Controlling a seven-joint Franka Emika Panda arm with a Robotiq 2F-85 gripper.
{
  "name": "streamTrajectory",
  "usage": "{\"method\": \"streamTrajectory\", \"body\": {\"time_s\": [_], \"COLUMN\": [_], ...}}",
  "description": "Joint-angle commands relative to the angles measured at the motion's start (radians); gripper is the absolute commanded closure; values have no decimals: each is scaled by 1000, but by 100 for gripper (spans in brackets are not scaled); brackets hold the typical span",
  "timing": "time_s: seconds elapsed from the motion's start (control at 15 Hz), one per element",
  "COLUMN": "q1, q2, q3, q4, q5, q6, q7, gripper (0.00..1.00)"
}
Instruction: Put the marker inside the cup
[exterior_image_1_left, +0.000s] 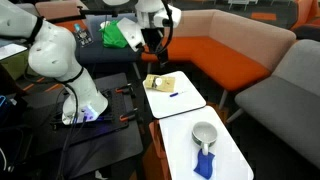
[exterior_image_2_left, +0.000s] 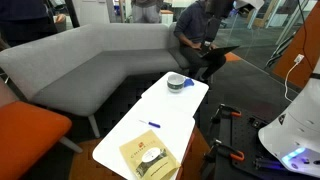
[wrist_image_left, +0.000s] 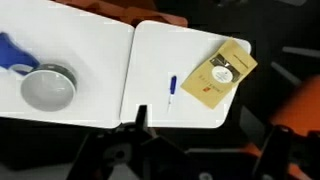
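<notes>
The gripper (wrist_image_left: 207, 128), jaws spread and empty, hung over the bench (wrist_image_left: 100, 50) edge. The marker (wrist_image_left: 172, 92) lay just ahead, its length crossing the jaws' line, with the cup (wrist_image_left: 48, 88) at the far end.

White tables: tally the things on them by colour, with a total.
Blue: 2, the marker and the cloth
White-grey: 1, the cup
Yellowish: 1, the flat packet
Total: 4
</notes>
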Motion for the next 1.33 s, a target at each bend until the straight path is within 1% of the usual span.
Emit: {"method": "streamTrajectory", "body": {"time_s": [0.0, 0.27, 0.4, 0.6, 0.67, 0.73, 0.87, 0.93, 1.07, 1.13, 1.27], "q1": [-24, -24, -27, -7, -3, 11, 15, 23, 9, 3, 5], "q2": [5, 5, 47, 144, 187, 243, 367, 427, 564, 640, 774], "q3": [24, 24, 83, 212, 256, 289, 349, 357, 378, 374, 356], "q4": [2, 2, 23, 63, 78, 97, 139, 164, 220, 253, 333], "q5": [17, 17, -9, -28, -34, -28, -50, -44, -85, -112, -82], "q6": [-3, -3, 17, 72, 110, 156, 231, 257, 293, 321, 331], "q7": [-13, -13, 61, 215, 271, 309, 379, 378, 424, 453, 420], "gripper": [0, 0, 0, 0, 0, 0, 0, 0, 0, 0, 0]}}
